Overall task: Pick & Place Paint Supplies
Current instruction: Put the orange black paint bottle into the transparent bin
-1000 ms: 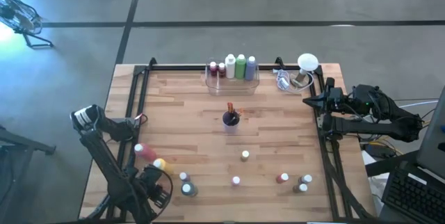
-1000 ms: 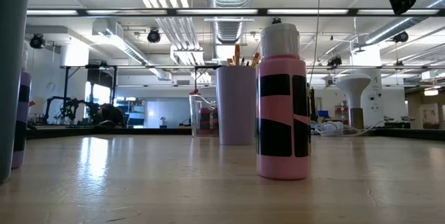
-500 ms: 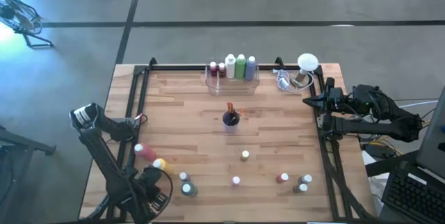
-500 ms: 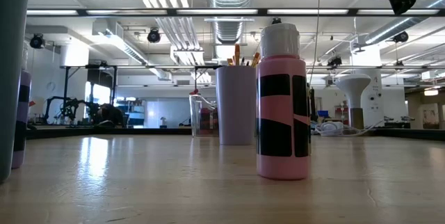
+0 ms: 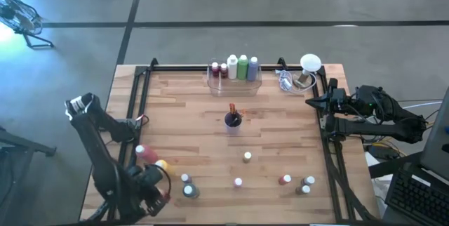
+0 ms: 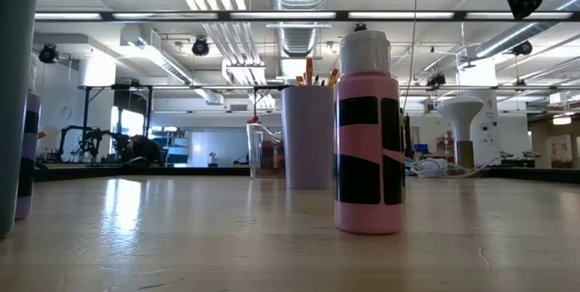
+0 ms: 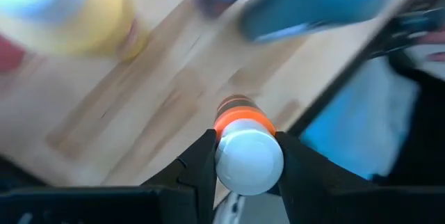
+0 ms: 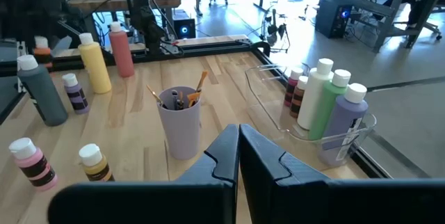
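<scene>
Fingers (image 7: 198,172) of your left gripper (image 5: 156,192), lower left of frame, clamped an orange bottle (image 7: 245,151); your right gripper (image 5: 313,102) sat closed, right of the bench (image 5: 273,138).

The wooden table (image 5: 273,142) carries a brush cup (image 5: 233,119) at its middle. Behind the cup stands a clear bin (image 5: 234,80) of tall bottles. Small bottles (image 5: 247,157) dot the board in front of the cup.
</scene>
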### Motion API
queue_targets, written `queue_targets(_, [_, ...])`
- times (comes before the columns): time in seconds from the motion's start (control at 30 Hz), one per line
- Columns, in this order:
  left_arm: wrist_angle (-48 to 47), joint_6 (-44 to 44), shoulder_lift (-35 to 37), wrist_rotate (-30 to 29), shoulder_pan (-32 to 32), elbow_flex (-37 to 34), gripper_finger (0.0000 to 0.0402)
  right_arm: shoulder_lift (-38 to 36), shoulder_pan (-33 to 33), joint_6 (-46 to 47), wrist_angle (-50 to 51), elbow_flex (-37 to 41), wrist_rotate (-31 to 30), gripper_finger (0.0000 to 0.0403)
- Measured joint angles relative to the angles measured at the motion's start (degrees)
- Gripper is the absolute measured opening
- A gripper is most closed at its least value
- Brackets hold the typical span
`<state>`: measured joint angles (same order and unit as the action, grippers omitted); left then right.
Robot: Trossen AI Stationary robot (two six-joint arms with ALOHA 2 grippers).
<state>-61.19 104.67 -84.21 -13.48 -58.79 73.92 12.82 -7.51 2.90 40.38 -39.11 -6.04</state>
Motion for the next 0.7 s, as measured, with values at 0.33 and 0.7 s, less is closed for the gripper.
queue_targets(0.33, [-2.1,-9.3,9.9,-13.9,1.2,0.2,0.0125,0.0,0.0,0.0,0.0,0.0,0.0,0.0008])
queue_targets(0.7, [-4.2,-38.2,16.5,-27.1,15.5,0.0,0.0127,0.0,0.0,0.0,0.0,0.0,0.0,0.0008])
